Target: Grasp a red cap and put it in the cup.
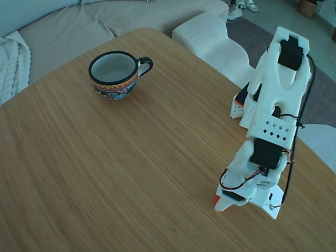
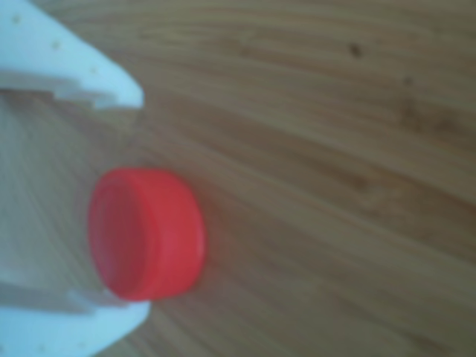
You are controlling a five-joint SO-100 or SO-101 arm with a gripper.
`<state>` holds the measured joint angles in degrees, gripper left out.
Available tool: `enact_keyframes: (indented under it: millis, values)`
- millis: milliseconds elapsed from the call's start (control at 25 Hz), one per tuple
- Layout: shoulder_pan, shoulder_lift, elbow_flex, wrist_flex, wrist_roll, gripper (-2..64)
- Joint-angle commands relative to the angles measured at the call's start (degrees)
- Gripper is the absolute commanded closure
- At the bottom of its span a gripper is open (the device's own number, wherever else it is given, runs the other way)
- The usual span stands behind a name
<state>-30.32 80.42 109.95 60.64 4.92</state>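
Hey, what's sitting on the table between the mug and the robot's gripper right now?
Nothing: in the fixed view, only bare wooden table lies between the cup and the gripper. The red cap sits at the gripper itself.

Table (image 1: 131, 173): wood, fine bamboo-like grain, matt, smooth. Cup (image 1: 116, 76): glazed ceramic look, glossy black rim and handle, pale inside, painted band. Red cap (image 2: 149, 234): smooth plastic, slight sheen, blurred in the other view. Arm (image 1: 268, 131): matt white plastic shells, black motor blocks, thin wires. Gripper (image 2: 111, 201) fingers (image 2: 67, 67): same matt white plastic. Sofa (image 1: 79, 26): beige cloth; knitted throw (image 1: 10, 63) beside it.
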Motion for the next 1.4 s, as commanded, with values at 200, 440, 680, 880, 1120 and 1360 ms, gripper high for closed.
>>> enact_keyframes:
  millis: [200,440,680,880,1120,1360]
  values:
    - [0.26,0.26,0.35,-2.46,2.55,32.5]
    - [0.35,0.26,0.35,-2.46,2.81,32.7]
    - [0.35,0.26,0.44,-3.69,2.55,53.2]
    - [0.35,0.26,0.35,-3.69,2.37,55.2]
    - [1.23,0.35,0.09,-3.69,2.37,55.3]
    - [3.87,2.46,-1.85,-1.85,2.37,55.3]
